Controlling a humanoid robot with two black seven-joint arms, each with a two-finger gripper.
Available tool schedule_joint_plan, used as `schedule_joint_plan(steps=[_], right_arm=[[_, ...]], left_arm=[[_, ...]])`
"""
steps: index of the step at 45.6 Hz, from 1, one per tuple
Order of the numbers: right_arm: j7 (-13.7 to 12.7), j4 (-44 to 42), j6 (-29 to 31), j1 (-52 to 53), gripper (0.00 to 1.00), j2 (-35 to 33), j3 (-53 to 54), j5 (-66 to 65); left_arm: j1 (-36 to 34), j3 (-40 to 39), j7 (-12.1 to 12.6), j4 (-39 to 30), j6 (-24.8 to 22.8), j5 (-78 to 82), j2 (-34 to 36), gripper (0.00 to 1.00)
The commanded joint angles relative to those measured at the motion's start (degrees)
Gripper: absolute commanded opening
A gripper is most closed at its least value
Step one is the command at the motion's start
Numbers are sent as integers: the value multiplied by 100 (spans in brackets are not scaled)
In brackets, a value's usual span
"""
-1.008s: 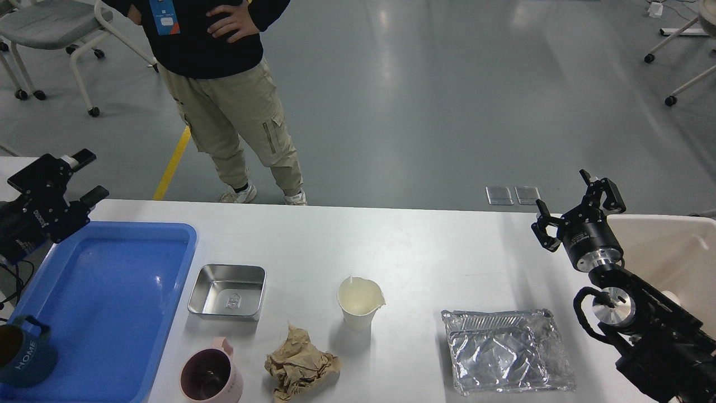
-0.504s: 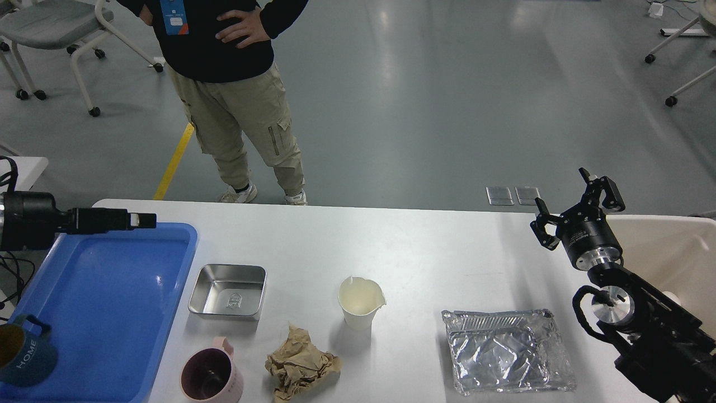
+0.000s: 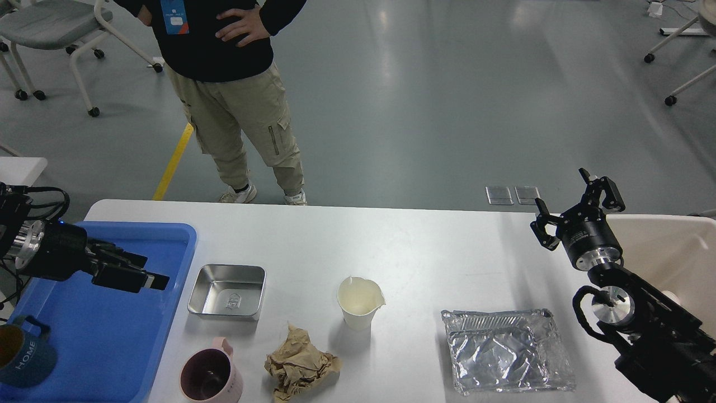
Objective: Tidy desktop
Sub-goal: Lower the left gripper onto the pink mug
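Note:
The white desktop (image 3: 425, 246) carries a square steel dish (image 3: 226, 291), a white paper cup (image 3: 361, 302), a crumpled brown paper (image 3: 299, 364), a pink mug (image 3: 210, 378) and a foil container (image 3: 503, 350). My left gripper (image 3: 154, 271) hovers over the right part of the blue tray (image 3: 100, 324), pointing right toward the steel dish, fingers wide open and empty. My right gripper (image 3: 565, 196) is open and empty above the desktop's far right, beside the beige bin (image 3: 671, 252).
A dark blue mug marked HOME (image 3: 22, 352) stands in the tray's near left corner. A person (image 3: 235, 101) stands just beyond the desktop's far edge. Wheeled chairs (image 3: 50, 28) stand on the floor at the far left and far right.
My left gripper has swung down and right, from outside the tray's far left corner to over the tray near the steel dish. The right arm has barely moved. The person shifted slightly.

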Motion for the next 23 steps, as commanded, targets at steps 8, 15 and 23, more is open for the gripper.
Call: schedule_joint_plan(steps=[8, 15, 23], right_arm=[[-8, 9, -1, -3, 100, 1, 0, 0], [-9, 27, -1, -3, 100, 1, 0, 0], [-9, 27, -1, -12, 100, 1, 0, 0]], left_arm=[[-56, 148, 84, -1289, 187, 681, 555, 96], [-65, 148, 137, -1764, 187, 910, 811, 96], [-29, 148, 312, -2107, 204, 1244, 1083, 96]])
